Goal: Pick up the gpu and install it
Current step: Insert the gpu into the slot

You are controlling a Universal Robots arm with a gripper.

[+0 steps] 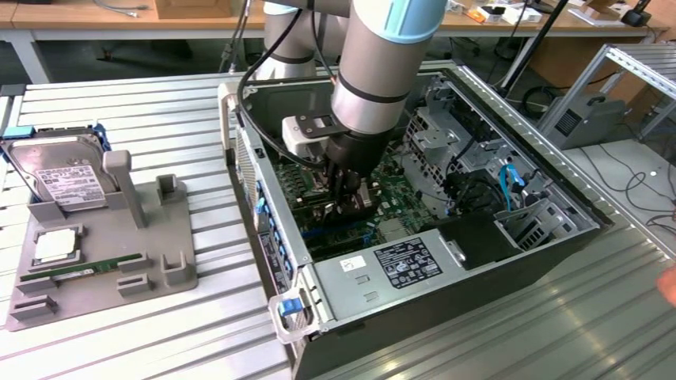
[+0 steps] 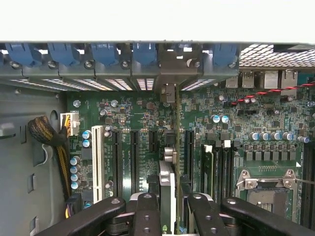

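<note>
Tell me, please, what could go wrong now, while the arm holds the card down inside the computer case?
1. The gripper holds the card edge-on among several parallel slots on the green board; a small offset could press it into the wrong slot or beside one.
2. The card's metal end sits near the blue clips on the case's rear wall and could catch there.
3. Pushing down while tilted might strain the board.

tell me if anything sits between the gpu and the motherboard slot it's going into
Nothing visible does. The gripper holds the gpu edge-on over the motherboard inside the computer case, its bracket end toward the rear slot openings. The slots beside it look bare; the card's lower edge is hidden.
</note>
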